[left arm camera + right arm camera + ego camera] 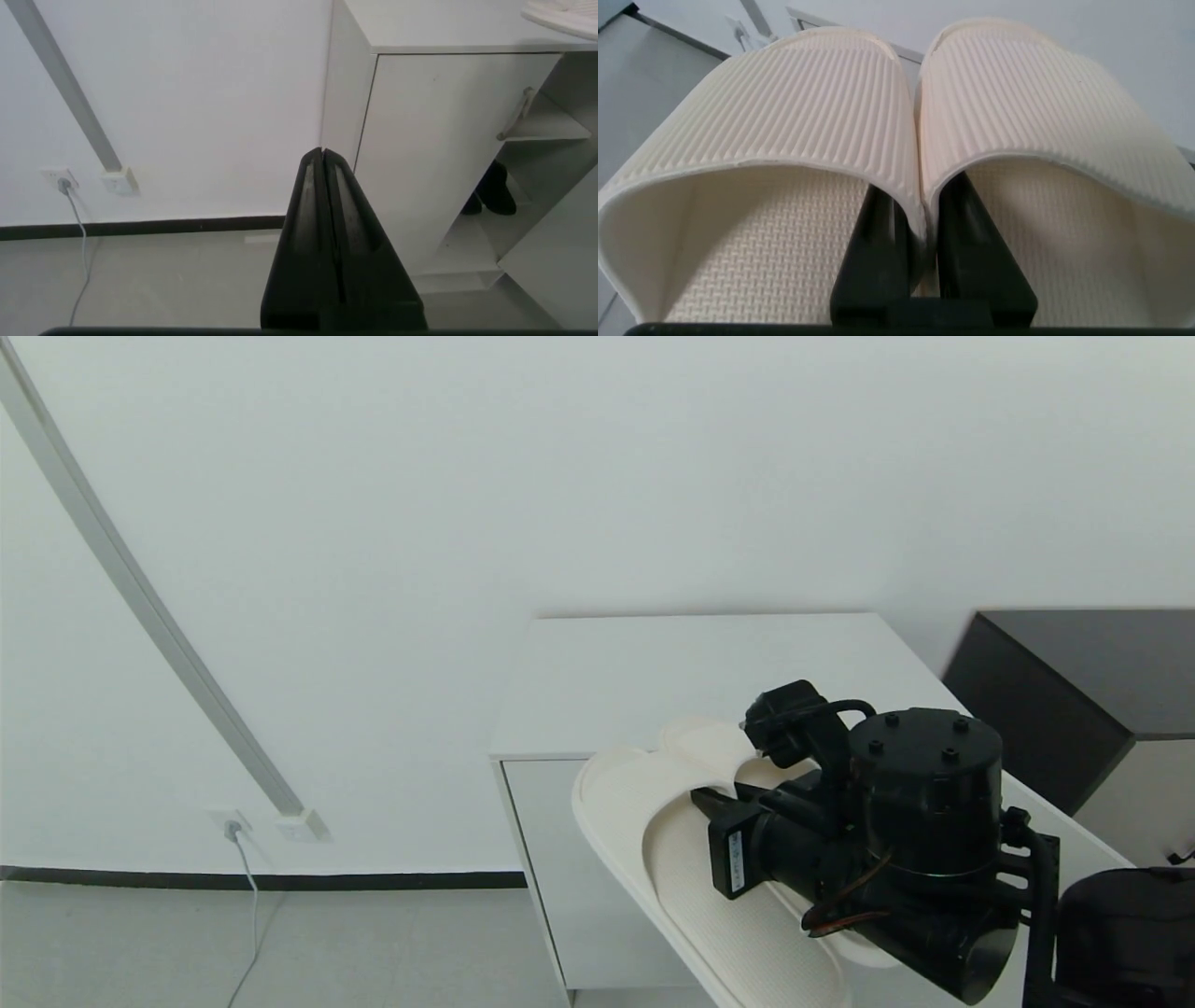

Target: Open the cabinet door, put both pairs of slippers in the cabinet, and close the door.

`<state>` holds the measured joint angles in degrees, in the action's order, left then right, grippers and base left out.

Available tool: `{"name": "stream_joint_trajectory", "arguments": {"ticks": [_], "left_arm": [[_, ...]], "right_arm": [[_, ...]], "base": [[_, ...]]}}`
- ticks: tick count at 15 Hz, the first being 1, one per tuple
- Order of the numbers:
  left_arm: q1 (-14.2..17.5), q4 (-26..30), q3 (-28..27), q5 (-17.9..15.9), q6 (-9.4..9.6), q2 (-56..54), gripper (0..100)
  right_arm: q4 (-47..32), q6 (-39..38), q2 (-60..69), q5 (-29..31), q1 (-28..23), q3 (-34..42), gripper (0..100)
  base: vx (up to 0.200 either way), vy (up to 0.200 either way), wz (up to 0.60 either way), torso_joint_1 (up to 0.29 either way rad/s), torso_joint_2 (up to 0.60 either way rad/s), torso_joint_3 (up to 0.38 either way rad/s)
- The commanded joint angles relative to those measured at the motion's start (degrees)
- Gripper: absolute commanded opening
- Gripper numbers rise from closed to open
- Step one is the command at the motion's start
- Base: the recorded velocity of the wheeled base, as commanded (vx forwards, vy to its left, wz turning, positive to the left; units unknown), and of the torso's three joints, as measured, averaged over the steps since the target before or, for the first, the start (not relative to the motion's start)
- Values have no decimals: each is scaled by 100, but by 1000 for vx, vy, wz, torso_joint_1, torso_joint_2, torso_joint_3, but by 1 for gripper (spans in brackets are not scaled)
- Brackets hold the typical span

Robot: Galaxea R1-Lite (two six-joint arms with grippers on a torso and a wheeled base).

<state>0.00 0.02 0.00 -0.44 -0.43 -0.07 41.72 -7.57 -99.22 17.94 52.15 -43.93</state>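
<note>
Cream ribbed slippers (813,112) are pinched as a pair by the right tool (923,233). Its black fingers (878,252) are slid under the two straps and clamped on the adjoining inner walls. A small white label (735,861) is carried on the black wrist housing, but its print is too small to be read. The right arm is stretched forward, and the slippers are held raised, side by side, toes away from the robot, just before the top front edge of the white cabinet (653,672). The left tool (323,163) is pressed together on nothing and pointed at the cabinet's front. Shelves (547,131) and dark shoes (491,191) are seen in the open compartment.
</note>
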Motion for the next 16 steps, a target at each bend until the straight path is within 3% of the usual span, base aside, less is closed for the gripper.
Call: {"name": "stream_joint_trajectory", "arguments": {"ticks": [1, 14, 16], "left_arm": [[0, 6, 0, 0, -10, 7, 0], [0, -2, 0, 0, -10, 7, 0], [0, -2, -9, 0, -10, 7, 0]], "right_arm": [[3, 1, -10, 16, 85, 25, 0], [197, 45, 219, 16, 146, 245, 0], [434, 274, 219, 7, 146, 386, 0]], "base": [[0, -200, 0, 2, 2, -2], [0, -200, 0, 4, 2, 2], [0, 0, 0, 0, 0, 0]]}}
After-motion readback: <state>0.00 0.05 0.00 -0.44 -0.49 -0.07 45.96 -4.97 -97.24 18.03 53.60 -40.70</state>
